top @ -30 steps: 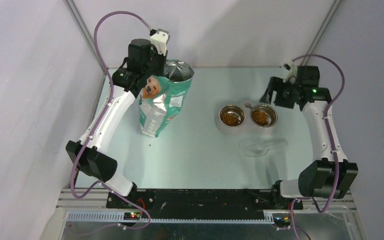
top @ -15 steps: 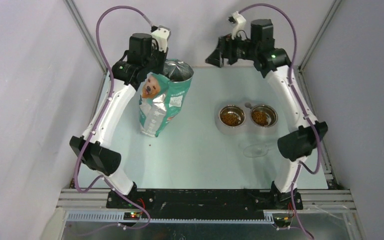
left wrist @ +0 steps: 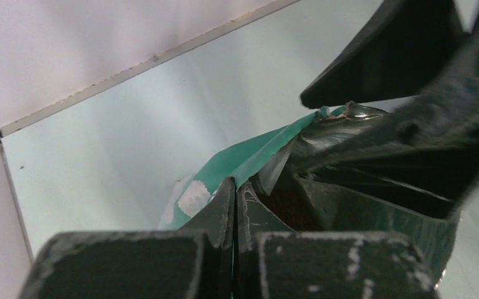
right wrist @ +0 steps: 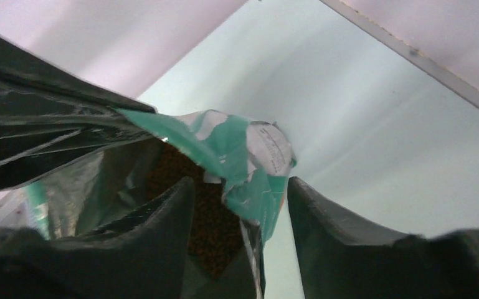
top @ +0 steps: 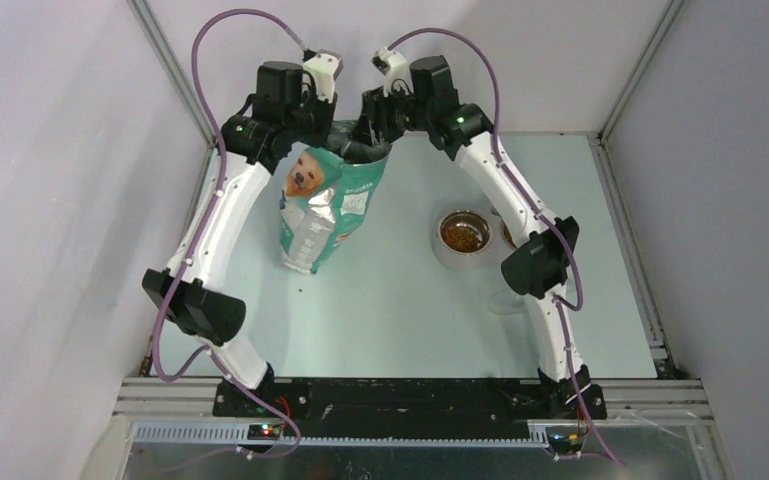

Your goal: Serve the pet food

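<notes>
The left claw (left wrist: 233,187) pinches the dog-food bag's (top: 325,205) rim. The right claw (right wrist: 240,190) is spread astride the opposite rim, kibble (right wrist: 207,218) just below it. An off-centre close could miss the film, and a hard tug could tip the bag and spill it.

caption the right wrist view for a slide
Open jaws straddle the torn rim of the teal bag, pet food dark inside.
</notes>
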